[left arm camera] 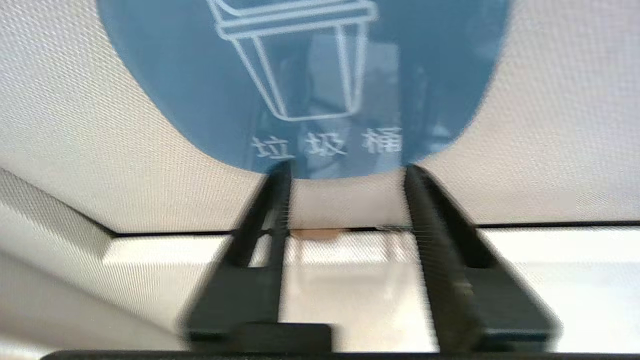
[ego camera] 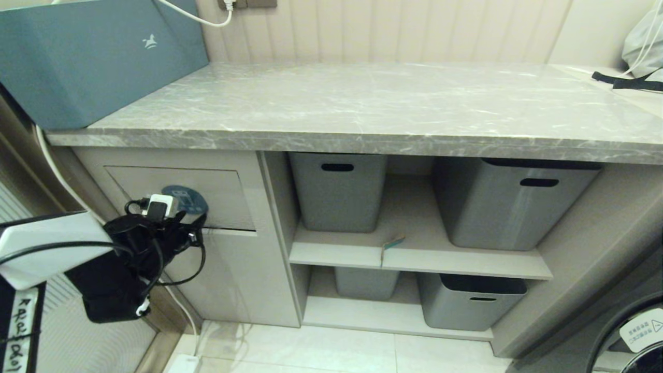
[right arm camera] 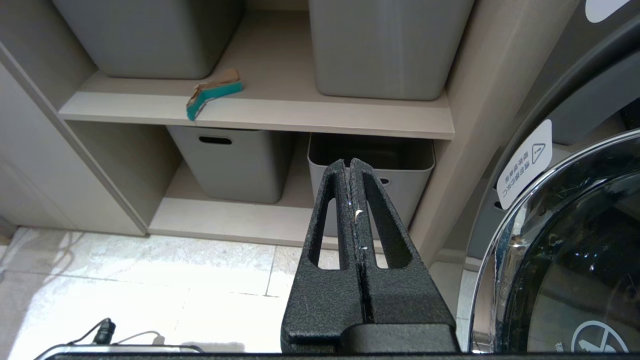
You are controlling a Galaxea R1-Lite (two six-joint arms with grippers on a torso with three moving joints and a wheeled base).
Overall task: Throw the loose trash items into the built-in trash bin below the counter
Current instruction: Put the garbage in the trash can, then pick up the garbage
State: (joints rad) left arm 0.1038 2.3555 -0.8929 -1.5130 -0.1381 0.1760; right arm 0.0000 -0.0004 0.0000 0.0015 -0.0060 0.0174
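Note:
The built-in trash bin's beige flap (ego camera: 228,189) sits in the cabinet front under the grey marble counter (ego camera: 362,98) and carries a blue sticker (left arm camera: 300,75) with a white bin icon. My left gripper (left arm camera: 345,172) points at the flap just under the sticker, open, with nothing between its fingers. A thin brown sliver (left arm camera: 315,233) shows in the slit at the flap's lower edge. One turquoise-and-brown cardboard scrap (right arm camera: 212,92) lies on the upper shelf between two tubs, also seen as the scrap (ego camera: 392,243) in the head view. My right gripper (right arm camera: 348,162) hangs shut and empty before the lower shelf.
Grey plastic tubs (ego camera: 339,189) (ego camera: 510,202) stand on the upper shelf, with smaller ones (ego camera: 469,305) below. A teal box (ego camera: 98,57) rests on the counter's left end. A washing machine door (right arm camera: 565,260) is at the right. White cables (ego camera: 52,166) hang at the left.

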